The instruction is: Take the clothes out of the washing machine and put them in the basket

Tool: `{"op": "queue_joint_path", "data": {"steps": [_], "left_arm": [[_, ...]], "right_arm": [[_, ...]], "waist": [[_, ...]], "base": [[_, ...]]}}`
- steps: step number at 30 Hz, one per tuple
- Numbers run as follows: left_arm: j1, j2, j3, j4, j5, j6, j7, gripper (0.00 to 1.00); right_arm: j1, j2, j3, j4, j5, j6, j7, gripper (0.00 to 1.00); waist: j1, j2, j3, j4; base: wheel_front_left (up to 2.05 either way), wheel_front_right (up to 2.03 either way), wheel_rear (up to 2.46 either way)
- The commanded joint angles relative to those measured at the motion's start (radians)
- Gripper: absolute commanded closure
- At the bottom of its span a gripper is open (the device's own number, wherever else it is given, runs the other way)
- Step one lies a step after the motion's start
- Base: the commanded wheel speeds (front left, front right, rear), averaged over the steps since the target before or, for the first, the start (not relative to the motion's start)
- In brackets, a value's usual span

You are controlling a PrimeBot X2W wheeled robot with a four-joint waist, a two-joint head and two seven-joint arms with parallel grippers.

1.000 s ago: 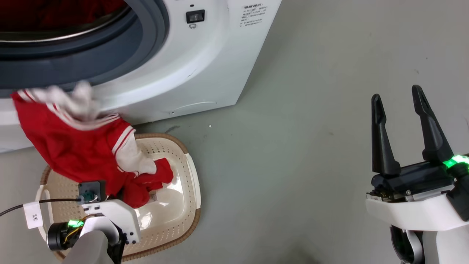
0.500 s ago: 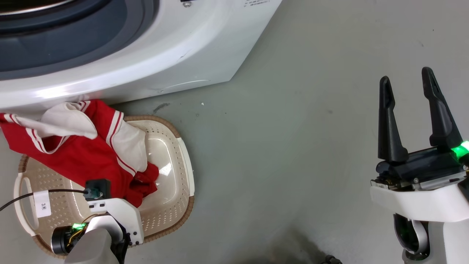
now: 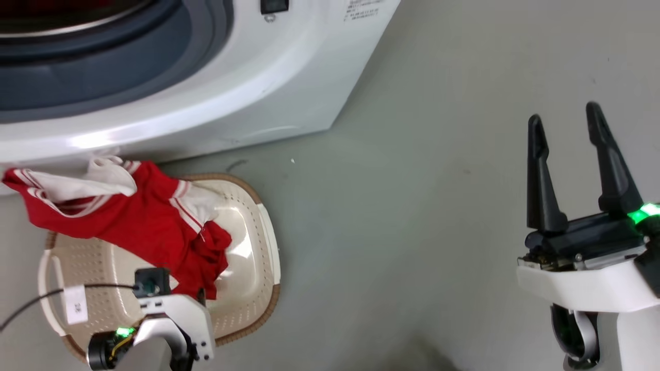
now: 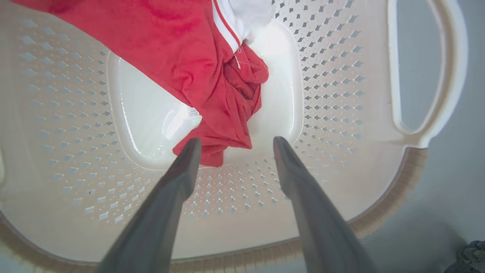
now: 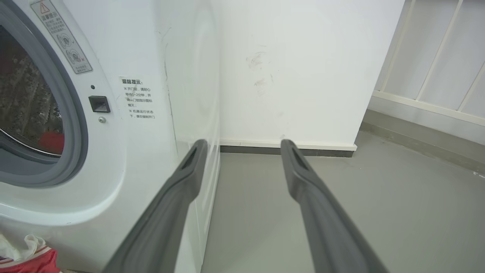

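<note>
The red garment drapes over the basket's far-left rim, its long axis slanting down into the basket and its bunched end pointing at the left gripper. That gripper's fingers are spread over the basket, gripping nothing. Well right of the basket, the right gripper gapes too. A second ago the garment hung higher.

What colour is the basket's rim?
Brown rim on the cream basket, best in the head view.

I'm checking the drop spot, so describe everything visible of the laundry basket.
The basket is cream plastic: sloped walls pierced with holes, glossy solid bottom, cut-out handle, brown woven-look rim. It stands upright on the grey floor, before the washing machine. A red garment with white stripes lies partly inside, spilling over the machine-side rim. The open left gripper hovers over it.
</note>
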Motion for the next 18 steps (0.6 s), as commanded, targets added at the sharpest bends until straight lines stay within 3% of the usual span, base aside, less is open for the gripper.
{"op": "queue_joint_path", "data": {"steps": [1,8,18], "left_arm": [[0.021,-0.007,-0.008,0.002,0.007,-0.001,-0.022,0.00],[0.094,-0.027,-0.012,-0.049,0.009,0.002,-0.073,0.00],[0.308,-0.046,0.059,-0.427,0.069,0.065,-0.073,0.00]], "right_arm": [[0.019,0.000,-0.001,0.005,-0.008,-0.001,-0.002,0.00],[0.084,0.000,-0.005,0.026,-0.037,-0.001,-0.002,0.00],[0.180,0.000,-0.012,0.042,-0.059,-0.001,-0.002,0.00]], "waist": [[-0.0001,-0.0001,-0.052,0.017],[-0.0001,-0.0001,-0.189,0.056],[-0.0001,-0.0001,-0.344,0.101]], "base": [[0.00,0.00,0.00],[0.00,0.00,0.00],[0.00,0.00,0.00]]}}
